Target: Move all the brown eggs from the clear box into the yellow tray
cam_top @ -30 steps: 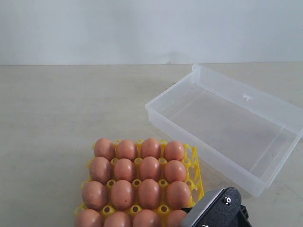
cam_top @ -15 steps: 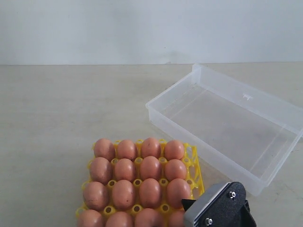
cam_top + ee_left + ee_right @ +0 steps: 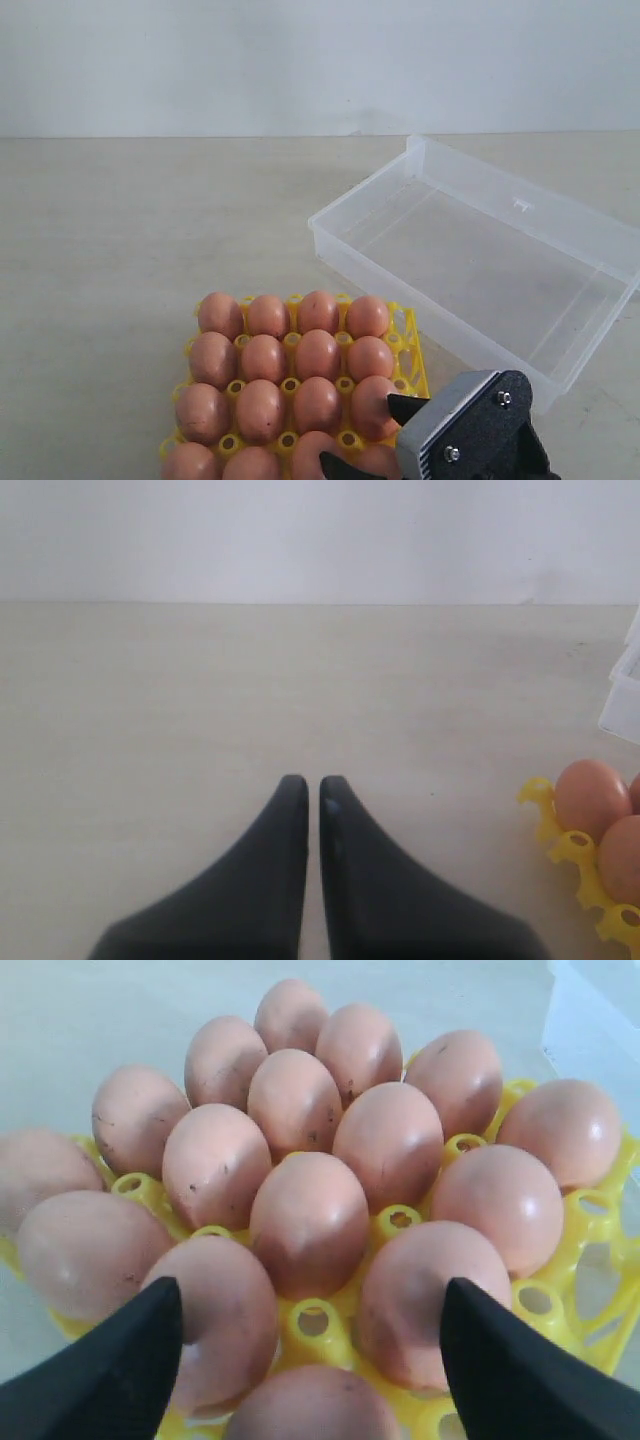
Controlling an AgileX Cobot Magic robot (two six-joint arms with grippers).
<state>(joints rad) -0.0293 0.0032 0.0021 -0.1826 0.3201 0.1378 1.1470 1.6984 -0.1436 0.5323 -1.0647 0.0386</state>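
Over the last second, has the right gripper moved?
Yes. In the exterior view the right gripper has risen over the yellow tray; its fingertips now show above the near right brown eggs.

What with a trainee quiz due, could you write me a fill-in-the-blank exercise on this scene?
1. The clear box holds ___ eggs.
2. The brown eggs in view all sit in the ___ tray.
3. The left pincer is ___.
4. The right pincer, above the eggs, is ___.
Missing words: no; yellow; shut; open.
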